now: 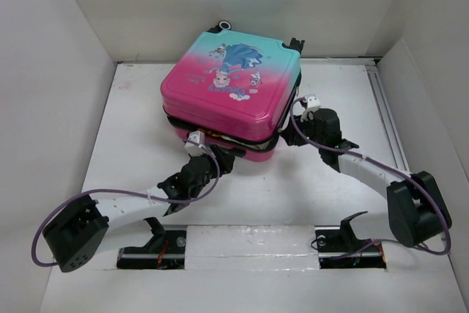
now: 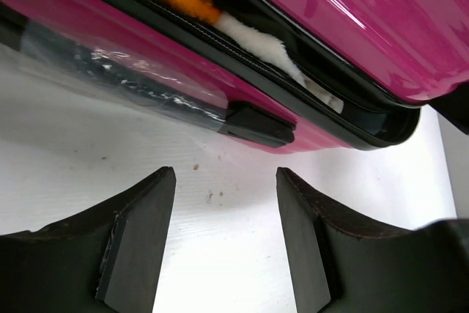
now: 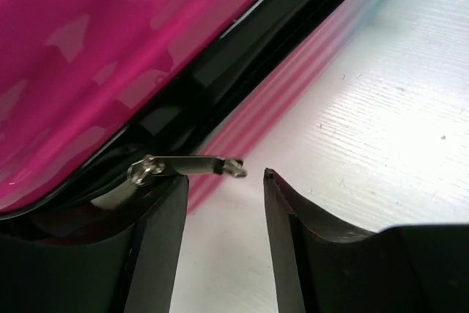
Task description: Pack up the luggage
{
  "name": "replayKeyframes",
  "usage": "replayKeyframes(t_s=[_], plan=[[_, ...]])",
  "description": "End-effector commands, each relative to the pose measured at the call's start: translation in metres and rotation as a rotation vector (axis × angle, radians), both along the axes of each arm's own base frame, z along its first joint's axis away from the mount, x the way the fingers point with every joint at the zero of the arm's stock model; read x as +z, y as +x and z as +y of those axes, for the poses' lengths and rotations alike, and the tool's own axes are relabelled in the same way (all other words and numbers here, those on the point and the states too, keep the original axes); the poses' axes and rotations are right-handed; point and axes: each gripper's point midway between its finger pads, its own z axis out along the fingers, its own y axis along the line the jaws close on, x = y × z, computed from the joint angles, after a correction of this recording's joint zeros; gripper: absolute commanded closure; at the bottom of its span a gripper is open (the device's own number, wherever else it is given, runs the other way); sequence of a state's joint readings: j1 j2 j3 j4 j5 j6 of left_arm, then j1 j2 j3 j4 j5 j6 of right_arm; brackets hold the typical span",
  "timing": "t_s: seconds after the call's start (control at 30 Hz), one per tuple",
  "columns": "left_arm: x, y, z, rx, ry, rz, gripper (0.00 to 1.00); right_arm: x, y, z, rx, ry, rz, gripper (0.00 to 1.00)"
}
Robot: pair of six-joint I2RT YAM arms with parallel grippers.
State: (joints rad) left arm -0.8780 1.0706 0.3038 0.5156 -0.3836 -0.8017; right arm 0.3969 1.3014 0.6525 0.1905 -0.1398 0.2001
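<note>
One piece of luggage, lid ajar at near seam; left gripper spread, empty; right gripper spread beside zipper pull, not pinching it.

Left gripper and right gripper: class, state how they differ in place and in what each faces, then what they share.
The left gripper is at the luggage's near edge, the right gripper at its right side. The left gripper faces a gaping seam showing orange and white fabric; the right gripper faces a metal zipper pull, whose tip reaches between its jaws. Both are open, gripping nothing.
</note>
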Motion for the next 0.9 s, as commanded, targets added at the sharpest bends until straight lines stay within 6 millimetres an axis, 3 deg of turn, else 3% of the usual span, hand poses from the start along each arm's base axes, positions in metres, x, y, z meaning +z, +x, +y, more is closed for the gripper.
replayKeyframes(t_s=[0.0,0.13,0.23,0.3,0.4,0.53,0.63,0.67,0.77,0.8,0.83,0.87], plan=[[0.030,0.005,-0.022,-0.056,-0.077,-0.064,0.47,0.019,0.018,0.011,0.110,0.052,-0.077,0.48],[0.037,0.007,-0.030,-0.084,-0.073,-0.075,0.47,0.013,0.012,0.027,0.281,0.131,-0.108,0.47],[0.034,0.008,-0.033,-0.096,-0.061,-0.071,0.47,0.028,0.007,0.036,0.394,0.181,-0.185,0.47],[0.037,0.007,-0.035,-0.104,-0.070,-0.076,0.47,0.024,0.006,0.036,0.409,0.168,-0.170,0.50],[0.039,0.008,-0.035,-0.104,-0.070,-0.076,0.48,0.038,0.006,0.026,0.364,0.115,-0.187,0.50],[0.036,0.008,-0.034,-0.107,-0.056,-0.074,0.48,0.032,-0.002,0.014,0.292,0.081,-0.185,0.41],[0.040,0.008,-0.037,-0.119,-0.057,-0.082,0.49,0.030,0.003,0.006,0.258,0.062,-0.196,0.39],[0.040,0.008,-0.037,-0.119,-0.057,-0.082,0.49,0.039,0.005,0.005,0.287,0.073,-0.217,0.38],[0.040,0.006,-0.039,-0.140,-0.054,-0.082,0.49,0.031,0.011,0.012,0.386,0.108,-0.176,0.36],[0.040,0.006,-0.039,-0.140,-0.054,-0.082,0.49,0.044,0.007,0.023,0.490,0.157,-0.176,0.36],[0.040,0.004,-0.041,-0.151,-0.056,-0.079,0.49,0.031,0.009,0.025,0.528,0.172,-0.128,0.39],[0.040,0.004,-0.041,-0.151,-0.056,-0.079,0.50,0.030,0.006,0.030,0.574,0.196,-0.116,0.41]])
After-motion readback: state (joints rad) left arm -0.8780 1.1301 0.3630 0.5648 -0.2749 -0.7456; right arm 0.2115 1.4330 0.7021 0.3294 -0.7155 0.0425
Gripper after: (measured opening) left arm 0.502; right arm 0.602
